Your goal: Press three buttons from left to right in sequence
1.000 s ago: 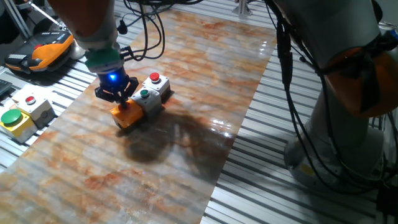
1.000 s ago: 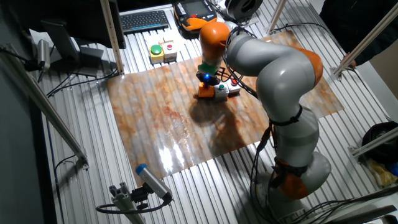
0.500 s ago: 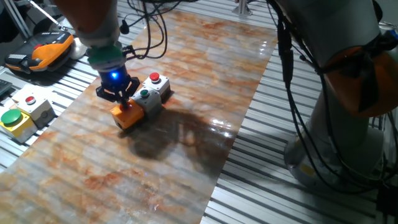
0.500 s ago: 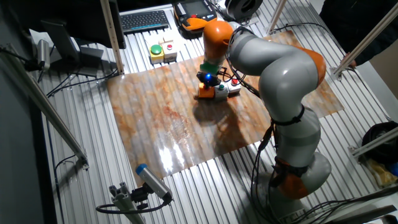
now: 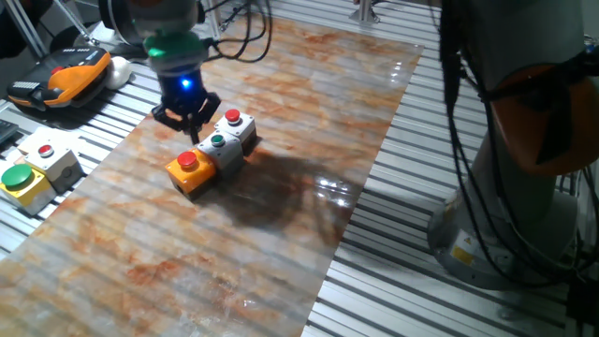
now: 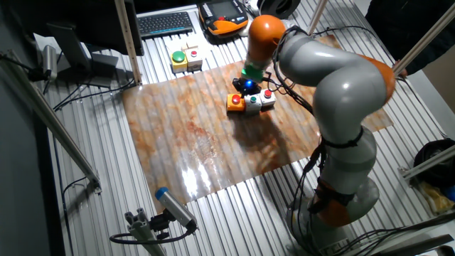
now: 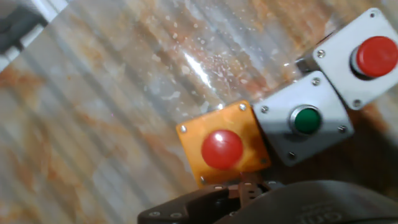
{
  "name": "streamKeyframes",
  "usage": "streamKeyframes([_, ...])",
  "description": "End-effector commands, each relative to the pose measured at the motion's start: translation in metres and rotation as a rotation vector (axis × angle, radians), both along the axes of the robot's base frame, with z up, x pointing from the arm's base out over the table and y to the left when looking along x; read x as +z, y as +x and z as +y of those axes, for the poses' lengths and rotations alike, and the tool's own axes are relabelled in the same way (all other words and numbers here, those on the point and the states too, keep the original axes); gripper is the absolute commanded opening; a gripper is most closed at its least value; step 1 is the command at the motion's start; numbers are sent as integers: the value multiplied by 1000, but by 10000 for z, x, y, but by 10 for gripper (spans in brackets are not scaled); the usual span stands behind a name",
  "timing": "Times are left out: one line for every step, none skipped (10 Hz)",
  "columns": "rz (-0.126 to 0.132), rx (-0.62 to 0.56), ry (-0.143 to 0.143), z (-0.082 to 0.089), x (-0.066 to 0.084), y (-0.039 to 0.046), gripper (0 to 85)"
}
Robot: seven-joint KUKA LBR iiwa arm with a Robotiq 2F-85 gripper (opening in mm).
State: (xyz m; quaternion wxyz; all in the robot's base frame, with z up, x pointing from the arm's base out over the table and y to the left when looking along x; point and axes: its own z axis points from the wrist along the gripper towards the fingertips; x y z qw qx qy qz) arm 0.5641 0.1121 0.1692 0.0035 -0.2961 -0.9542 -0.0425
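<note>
In one fixed view, the black two-finger pincer [image 5: 191,122] with its blue glowing light hangs above the marbled brown table mat [image 5: 281,112], just behind the row of three small square button boxes. The orange box with a round red cap [image 5: 188,169] lies nearest the camera and to the left. The pale grey box with a green cap [image 5: 221,149] touches it, and the pale grey box with a red cap [image 5: 238,128] touches that one on the far right. The pincer's tip is lifted off the caps and holds nothing; whether its fingers are apart cannot be told here.

In the other fixed view, the pincer [image 6: 247,87] sits just beyond the row on the far side. The orange box [image 6: 235,104] is at the left, the green-capped box [image 6: 252,102] in the middle, the red-capped grey box [image 6: 267,97] at the right. All three stand flat on the mat [image 6: 192,121].

In the hand view, the orange box [image 7: 222,145] lies just above the dark pincer body at the lower edge, with the green-capped box [image 7: 303,118] to its right and the red-capped grey box [image 7: 364,57] further up right. The fingertips are not visible, so the opening cannot be told.
</note>
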Motion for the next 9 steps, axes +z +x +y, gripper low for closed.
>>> streamKeyframes([-14,18,-8,-64,102,-31,0])
streamKeyframes([-20,41,-18,-135,178,-43,0])
streamKeyframes([-22,49,-24,-197,233,-43,0])
streamKeyframes([-23,50,-22,-215,251,-53,0])
streamKeyframes([-23,55,-24,-206,253,-64,0])
streamKeyframes([-23,61,-24,-206,256,-69,0])
streamKeyframes([-26,63,-30,-207,259,-77,0])
streamKeyframes([-25,63,-40,-207,261,-82,0])
streamKeyframes([-24,61,-37,-213,263,-87,0])
